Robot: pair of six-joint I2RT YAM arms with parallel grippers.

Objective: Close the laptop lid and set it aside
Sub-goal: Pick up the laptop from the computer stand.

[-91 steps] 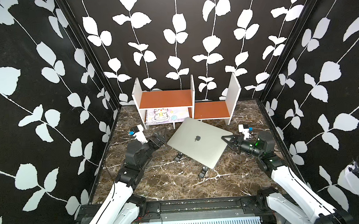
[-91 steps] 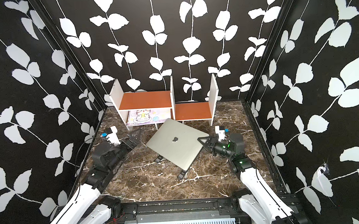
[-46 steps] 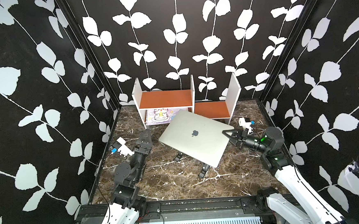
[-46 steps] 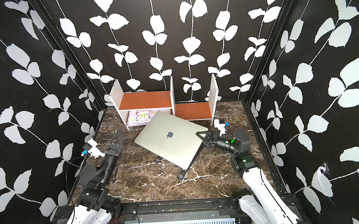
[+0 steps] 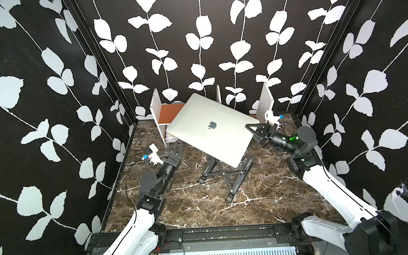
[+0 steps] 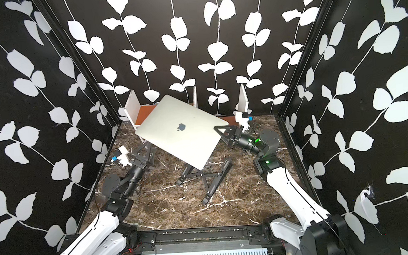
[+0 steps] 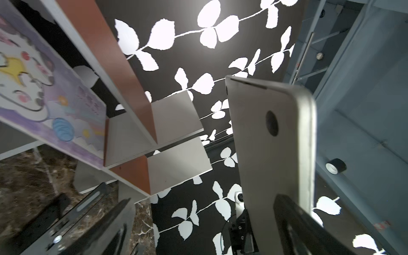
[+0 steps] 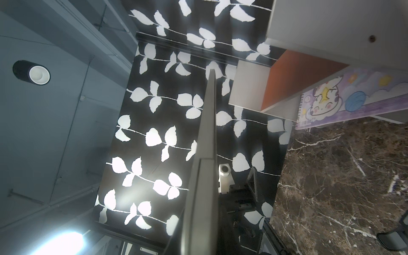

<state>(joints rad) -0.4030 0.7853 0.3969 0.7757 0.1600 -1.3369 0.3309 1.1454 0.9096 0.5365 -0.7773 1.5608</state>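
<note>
From my seat, both top views give me the laptop (image 5: 210, 130) closed. Its silver-grey lid (image 5: 197, 116) faces up with the dark apple logo at its middle. It hangs tilted, lifted clear of the black folding stand (image 5: 225, 177), which sits on the marble table (image 5: 203, 213) at the laptop's 6 o'clock. The right gripper (image 5: 251, 127) is clamped on the laptop's 3 o'clock corner. The left gripper (image 5: 176, 151) sits low at its 8 o'clock, jaws wide and holding nothing. Only the left wrist view shows me the pale underside with one round black foot (image 7: 272, 123). Only the right wrist view shows the laptop edge-on, a thin grey slab with lid and base pressed together. The cat notebook (image 8: 331, 99) is barely a sliver from above but plain in both wrist views, tucked under the shelf (image 5: 168, 112) at 12 o'clock. I count one laptop, one stand, one notebook, one shelf with three white uprights, and two grippers.
</note>
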